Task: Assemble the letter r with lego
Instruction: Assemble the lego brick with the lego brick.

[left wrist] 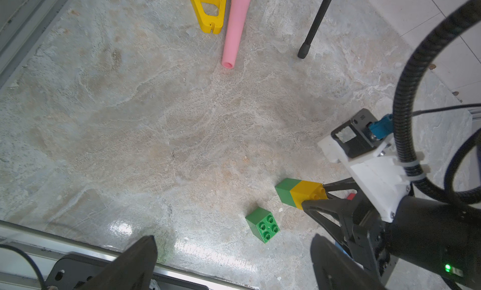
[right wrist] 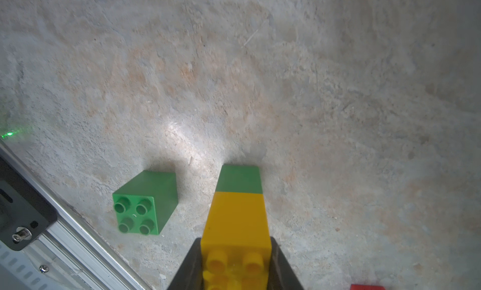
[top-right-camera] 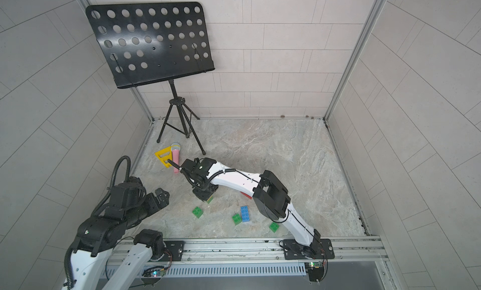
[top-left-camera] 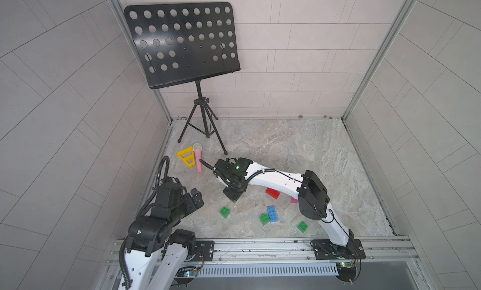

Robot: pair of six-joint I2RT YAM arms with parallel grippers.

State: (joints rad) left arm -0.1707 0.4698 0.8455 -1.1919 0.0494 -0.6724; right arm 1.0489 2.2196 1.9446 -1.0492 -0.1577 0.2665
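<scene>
My right gripper (right wrist: 235, 265) is shut on a yellow lego brick (right wrist: 238, 223) that is stacked on a green brick (right wrist: 239, 179). The stack stands upright, its green base at the table surface. In a top view the right gripper (top-left-camera: 232, 195) hides most of the stack. A loose green brick (right wrist: 145, 202) lies beside it, also in the left wrist view as green brick (left wrist: 263, 225). More green bricks (top-left-camera: 264, 219) (top-left-camera: 302, 226), a blue brick (top-left-camera: 272, 213), a red brick (top-left-camera: 272, 193) and a partly hidden pink brick (top-left-camera: 294, 200) lie nearer the right arm. My left gripper (left wrist: 234, 262) hangs open and empty at the left.
A black music stand (top-left-camera: 205, 124) stands at the back left. A yellow plastic triangle (top-left-camera: 186, 157) and a pink toy microphone (top-left-camera: 198, 158) lie before it. A metal rail (top-left-camera: 260, 245) runs along the table's front edge.
</scene>
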